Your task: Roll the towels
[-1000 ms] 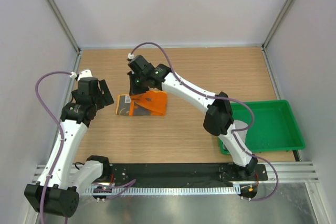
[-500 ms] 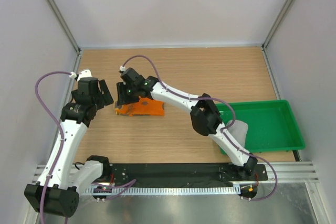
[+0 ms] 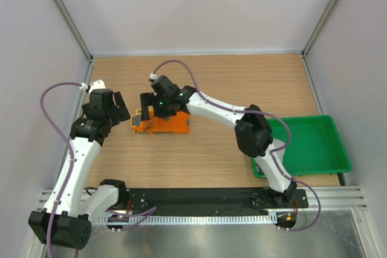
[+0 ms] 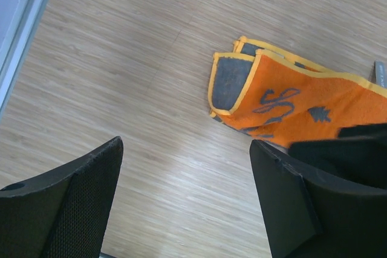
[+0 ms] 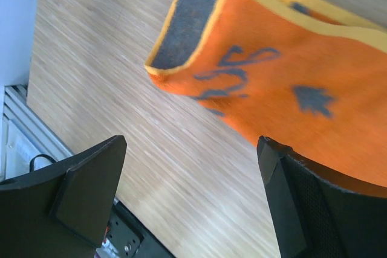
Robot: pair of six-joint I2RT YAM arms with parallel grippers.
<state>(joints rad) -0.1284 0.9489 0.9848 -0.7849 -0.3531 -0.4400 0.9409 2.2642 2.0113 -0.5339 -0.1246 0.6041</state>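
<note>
The dark grey and orange towel (image 3: 166,124) lies folded on the counter (image 3: 242,83), left of centre. Its orange back faces up with dark print, and a grey, yellow-edged corner shows at its left end (image 4: 233,80). The right tool (image 3: 156,112) hangs over the towel's far left part with its jaws spread wide and nothing held; in the right wrist view the orange cloth (image 5: 290,77) fills the space beyond its fingers. The left tool (image 3: 122,108) is just beside the towel's left end, also wide and empty, above bare wood. A green tray (image 3: 314,143) sits well apart at the right edge.
</note>
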